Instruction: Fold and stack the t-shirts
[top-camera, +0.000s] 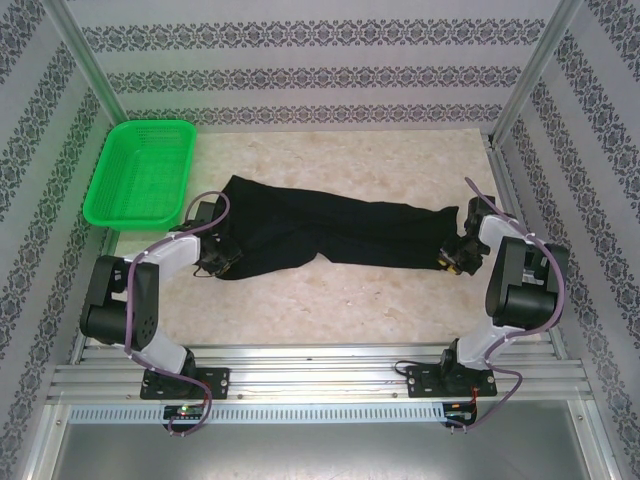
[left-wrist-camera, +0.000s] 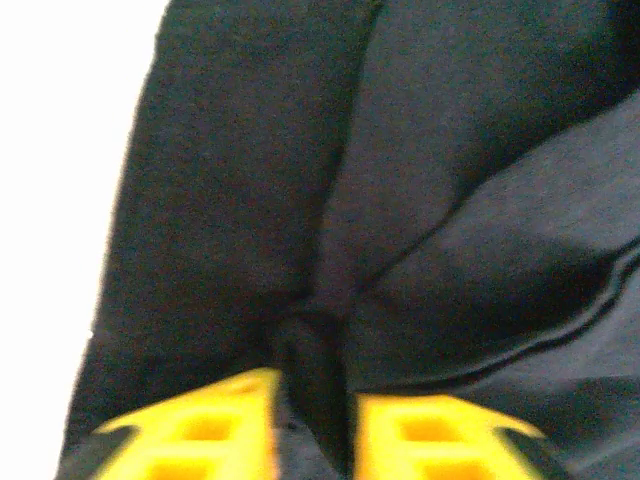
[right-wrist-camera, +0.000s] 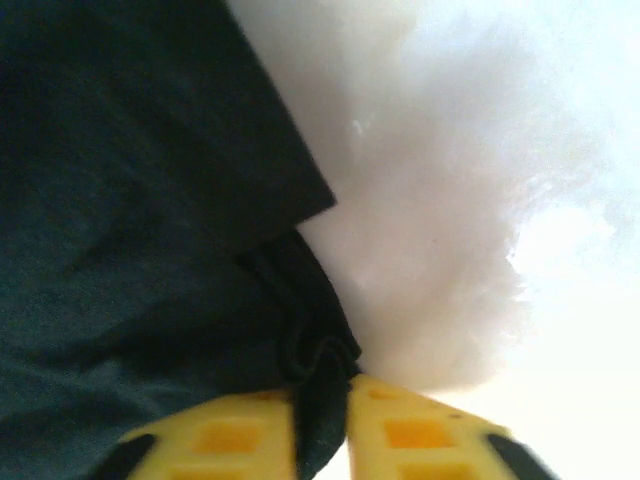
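On the marbled bench (top-camera: 350, 300), a black t-shirt (top-camera: 330, 232) lies stretched side to side across the middle, with a green basket (top-camera: 140, 170) at the far left corner. The left tool (left-wrist-camera: 313, 400) pinches a fold at the shirt's left end. The right tool (right-wrist-camera: 322, 400) pinches its right edge.

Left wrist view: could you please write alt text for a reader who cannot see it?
The left gripper pinches a raised fold of a black t-shirt between its two yellow fingers at the bottom of the frame. Creased dark fabric spreads above, and a bright strip of table shows at the left.
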